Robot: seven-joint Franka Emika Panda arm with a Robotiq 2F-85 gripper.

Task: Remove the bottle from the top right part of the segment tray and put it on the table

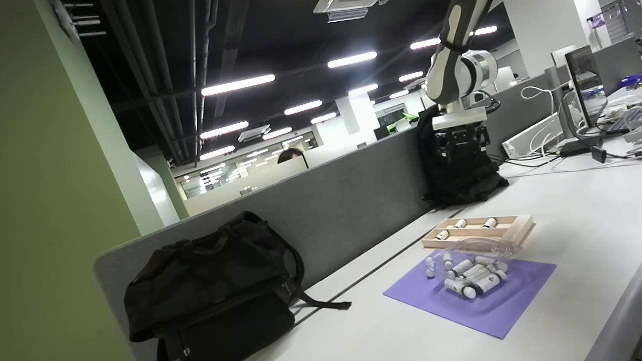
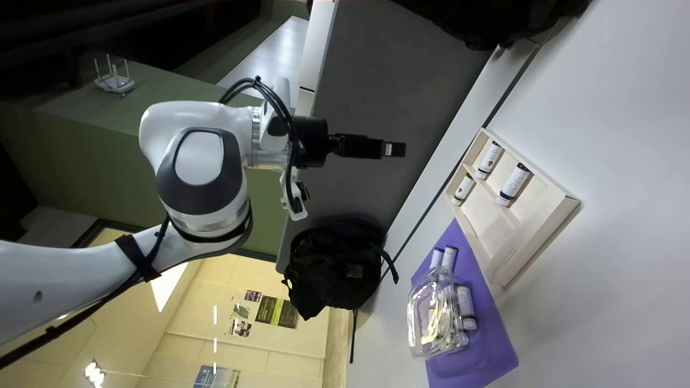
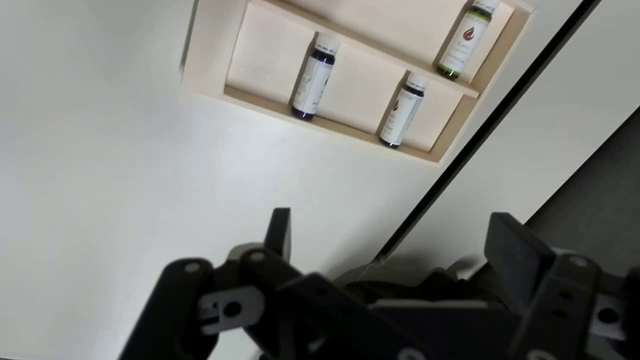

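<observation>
The light-wood segment tray (image 1: 525, 231) lies on the white-grey table (image 1: 592, 215); it also shows in an exterior view (image 2: 531, 240) and the wrist view (image 3: 209, 47). Three white-capped bottles lie in it. A dark blue bottle (image 3: 314, 80) and a dark bottle (image 3: 401, 112) share one long compartment, the blue one nearer the tray's broad end bar. A green bottle (image 3: 462, 42) lies in the other compartment, at the far end. My gripper (image 3: 386, 225) is open and empty, raised above the table and away from the tray; it also shows in an exterior view (image 2: 396, 149).
A purple mat (image 1: 524, 288) beside the tray bears a clear plastic box (image 2: 423, 318) and several bottles. A grey divider (image 1: 351, 195) runs along the table's back. Black backpacks (image 1: 215, 286) (image 1: 466, 170) lean on it, one behind the gripper. Cables and a monitor (image 1: 584, 82) stand farther along.
</observation>
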